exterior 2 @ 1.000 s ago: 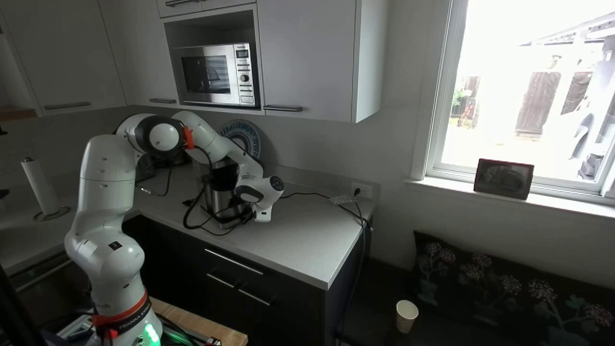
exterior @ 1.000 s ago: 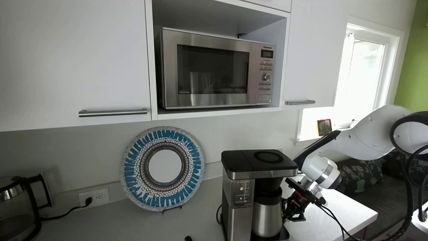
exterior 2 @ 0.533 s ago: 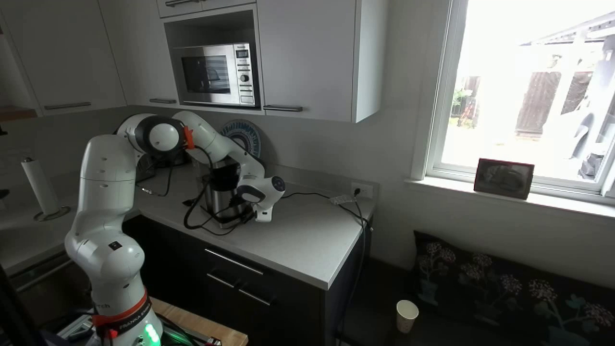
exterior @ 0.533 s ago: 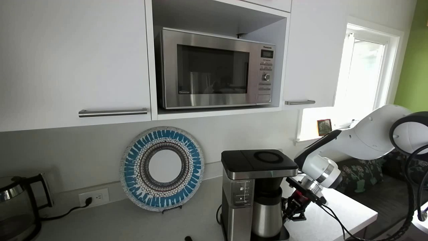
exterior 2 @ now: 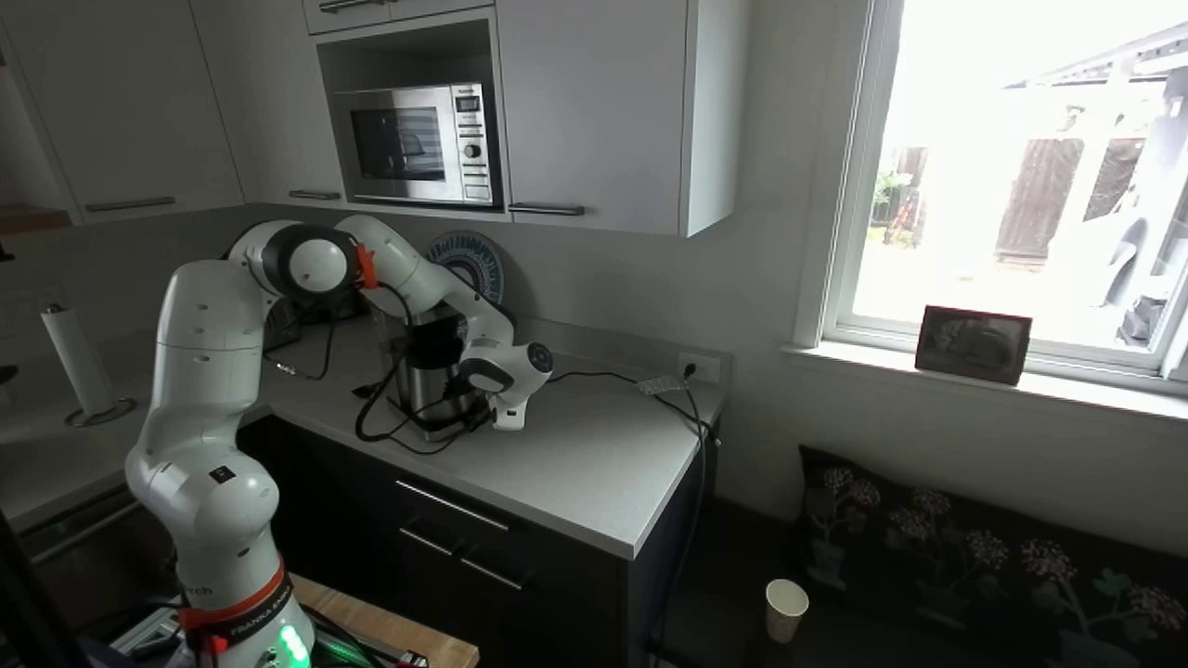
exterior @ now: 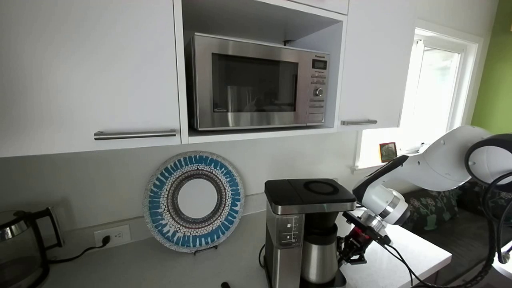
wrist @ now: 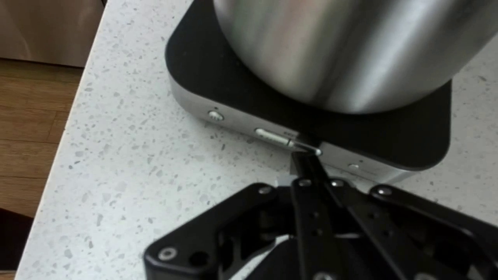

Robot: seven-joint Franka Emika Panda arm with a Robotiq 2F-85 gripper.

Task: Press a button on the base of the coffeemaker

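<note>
The black-and-silver coffeemaker [exterior: 284, 260] stands on the counter with its steel carafe [exterior: 320, 260] in it. In an exterior view the arm partly hides the coffeemaker's carafe side [exterior 2: 427, 380]. The wrist view shows the base's black top [wrist: 202, 62] and silver front edge. That edge carries a round button [wrist: 215, 116], a long button [wrist: 272, 137] and a small button [wrist: 353, 166]. My gripper [wrist: 310, 157] is shut and empty, its fingertips together. They are at the front edge by the long button's right part, which they partly cover. I cannot tell whether they touch it.
The carafe [wrist: 330, 50] rises just behind the fingertips. The counter's edge [wrist: 64, 132] is at the left of the wrist view. A decorative plate [exterior: 196, 242], a glass kettle [exterior: 20, 256] and a microwave [exterior: 256, 84] are near. Cables [exterior 2: 371, 431] hang along the arm.
The wrist and gripper have shifted very slightly in the exterior views. The gripper stays beside the coffeemaker's base, and the coffeemaker has not moved.
</note>
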